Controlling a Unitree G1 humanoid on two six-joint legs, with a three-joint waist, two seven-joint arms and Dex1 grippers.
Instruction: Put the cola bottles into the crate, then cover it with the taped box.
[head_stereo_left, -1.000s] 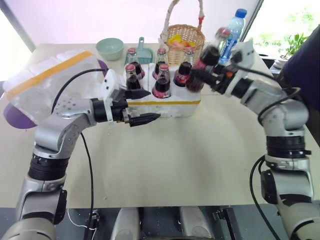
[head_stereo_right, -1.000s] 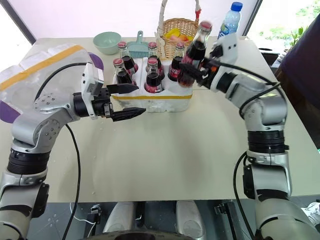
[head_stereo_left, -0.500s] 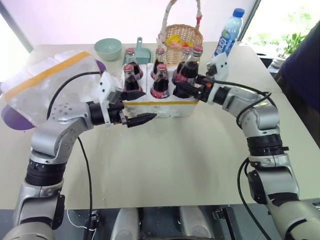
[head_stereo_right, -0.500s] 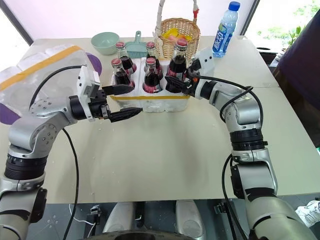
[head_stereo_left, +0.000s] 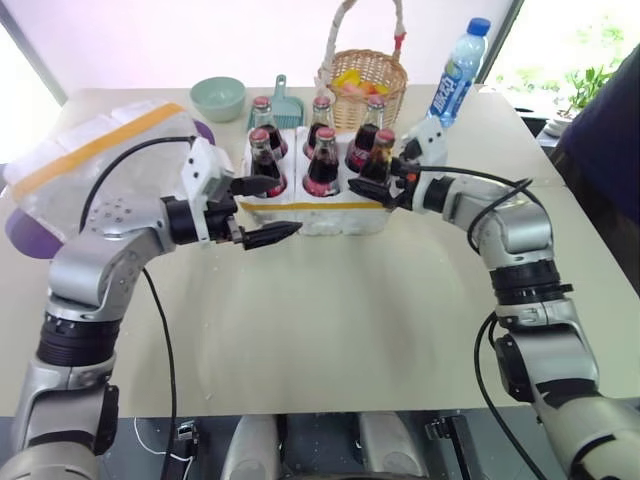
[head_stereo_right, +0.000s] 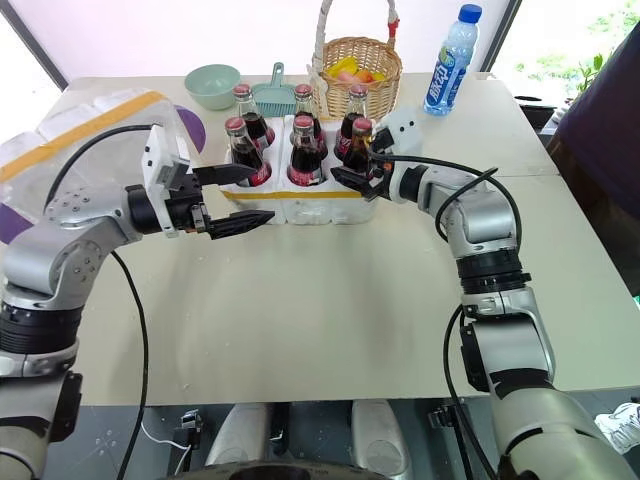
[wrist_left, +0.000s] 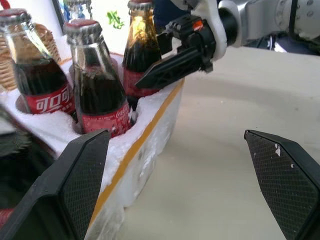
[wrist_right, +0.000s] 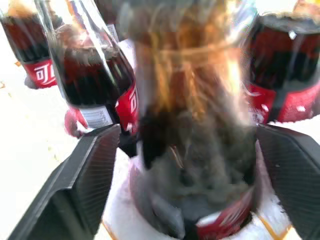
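The white foam crate (head_stereo_left: 330, 212) with a yellow band stands mid-table, and cola bottles (head_stereo_left: 324, 160) stand upright in all six wells. My right gripper (head_stereo_left: 375, 180) is open around the front right bottle (wrist_right: 195, 150), which sits in its well with one finger on either side of it. Just off the crate's front left corner, my left gripper (head_stereo_left: 290, 207) is open and holds nothing; its fingers (wrist_left: 80, 185) straddle the crate's front edge. The taped box (head_stereo_left: 100, 160) lies at the table's left.
Behind the crate stand a wicker basket (head_stereo_left: 365, 75), a blue-capped water bottle (head_stereo_left: 455, 70), a green bowl (head_stereo_left: 218, 97) and a teal scoop (head_stereo_left: 283, 100). A purple plate (head_stereo_left: 20, 235) lies under the taped box. A person's dark sleeve (head_stereo_left: 600, 130) is at the right edge.
My right gripper came down with the tilted bottle, stood it in the front right well and opened. The left arm has hardly moved.
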